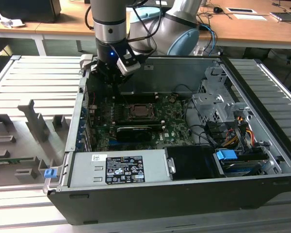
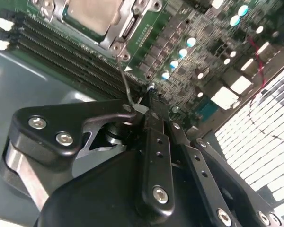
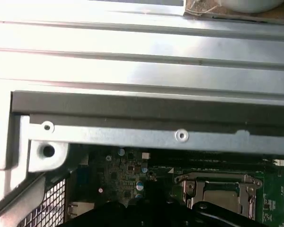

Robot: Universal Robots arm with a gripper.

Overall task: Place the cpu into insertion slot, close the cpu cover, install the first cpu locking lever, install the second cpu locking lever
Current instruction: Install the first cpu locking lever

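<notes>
Cpu (image 2: 92, 14) is seated, and the cover (image 2: 119, 29) looks shut over it, both beyond the gripper (image 2: 149, 94). Fingers (image 2: 155, 137) are pressed together. A thin lever (image 2: 125, 78) stands raised, its end just beside them. Pinched? Cannot tell. Levers look unlatched.

exterior view counts | robot arm (image 1: 109, 24): 1, top | gripper (image 1: 110, 80): 1 | computer case (image 1: 184, 204): 1 | motherboard (image 1: 177, 127): 1 | cpu cover (image 1: 141, 112): 1, centre | power-supply box (image 1: 119, 169): 1, lower centre | blue tab (image 1: 50, 173): 1, lower left | blue connector (image 1: 227, 156): 1, lower right | second wrist view | cpu (image 2: 92, 14): 1, top
</notes>
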